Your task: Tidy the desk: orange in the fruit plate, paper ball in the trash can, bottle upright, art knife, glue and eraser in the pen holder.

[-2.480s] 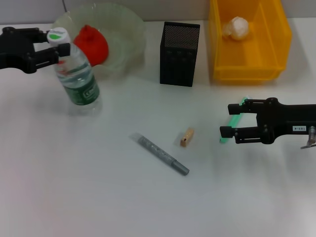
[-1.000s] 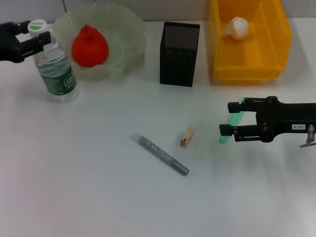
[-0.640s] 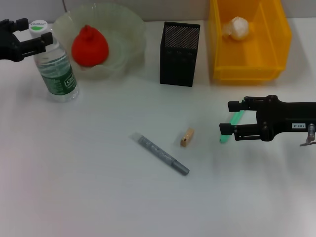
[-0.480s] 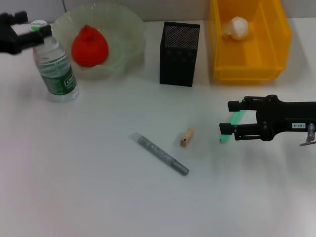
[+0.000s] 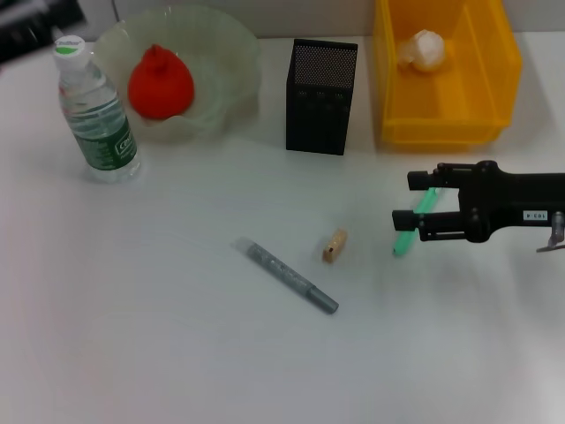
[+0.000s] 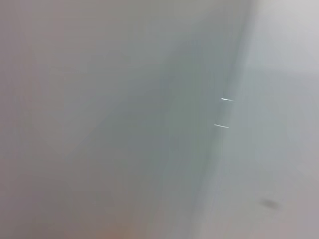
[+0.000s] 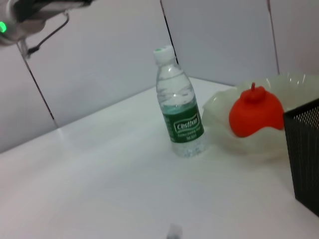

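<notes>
Bottle (image 5: pixel 95 115) upright beside fruit plate (image 5: pixel 231 49) | left pincer (image 5: pixel 35 16) at far corner, blurred, state unclear | right pincer (image 5: pixel 405 199) wide, above green stick (image 5: pixel 413 223) | next: clamp it, carry to pen holder (image 5: pixel 320 85)

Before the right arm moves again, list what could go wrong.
1. The right gripper, open, hovers above the thin green stick; closing off-centre could flick it away.
2. The tiny tan eraser lies nearby, apart from it; a sweep might knock it.
3. The narrow black mesh pen holder could tip if bumped.
</notes>
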Robot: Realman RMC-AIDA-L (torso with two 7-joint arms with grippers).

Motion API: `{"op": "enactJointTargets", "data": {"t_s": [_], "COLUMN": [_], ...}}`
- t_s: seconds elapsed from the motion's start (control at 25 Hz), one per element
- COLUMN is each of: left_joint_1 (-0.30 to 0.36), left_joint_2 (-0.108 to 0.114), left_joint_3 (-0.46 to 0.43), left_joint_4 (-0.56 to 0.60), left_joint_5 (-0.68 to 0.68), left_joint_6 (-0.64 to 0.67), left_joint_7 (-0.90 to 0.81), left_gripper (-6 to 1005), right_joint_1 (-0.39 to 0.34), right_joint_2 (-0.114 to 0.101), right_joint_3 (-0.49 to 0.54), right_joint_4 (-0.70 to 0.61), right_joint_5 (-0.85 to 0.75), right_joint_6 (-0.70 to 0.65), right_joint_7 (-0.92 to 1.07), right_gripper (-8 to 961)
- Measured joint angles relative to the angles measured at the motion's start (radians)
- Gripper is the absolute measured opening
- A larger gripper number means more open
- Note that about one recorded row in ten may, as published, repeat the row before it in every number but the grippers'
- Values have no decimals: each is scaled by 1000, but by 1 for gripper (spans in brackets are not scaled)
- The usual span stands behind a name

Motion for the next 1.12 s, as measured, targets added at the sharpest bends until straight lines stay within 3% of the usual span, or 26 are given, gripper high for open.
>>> {"op": "enactJointTargets", "data": {"t_s": [0.2, 0.32, 0.36, 0.48, 0.56, 0.76, 0.92, 1.12], "left_joint_1": [13, 14, 13, 15, 22, 19, 12, 5], "left_joint_2": [-26, -48, -70, -90, -121, -150, -151, -151], "left_joint_3": [209, 269, 279, 279, 279, 280, 281, 282], "left_joint_4": [-46, -107, -141, -151, -159, -166, -179, -185], "left_joint_5": [12, 43, 95, 135, 187, 238, 245, 246], "left_joint_6": [61, 39, 3, -34, -94, -168, -186, -193], "left_joint_7": [52, 142, 203, 240, 294, 323, 325, 325], "left_gripper": [813, 813, 812, 812, 812, 812, 812, 813], "right_joint_1": [28, 61, 89, 121, 179, 281, 324, 385], "right_joint_2": [-12, -29, -41, -51, -68, -83, -84, -87], "right_joint_3": [-10, -34, -48, -53, -54, -55, -70, -181], "right_joint_4": [-20, -57, -93, -135, -170, -176, -186, -195], "right_joint_5": [10, -13, -36, -72, -151, -325, -387, -487], "right_joint_6": [-9, -33, -55, -78, -99, -104, -107, -108], "right_joint_7": [85, 194, 272, 359, 462, 603, 690, 902], "right_gripper": [771, 771, 771, 771, 771, 770, 770, 770]}}
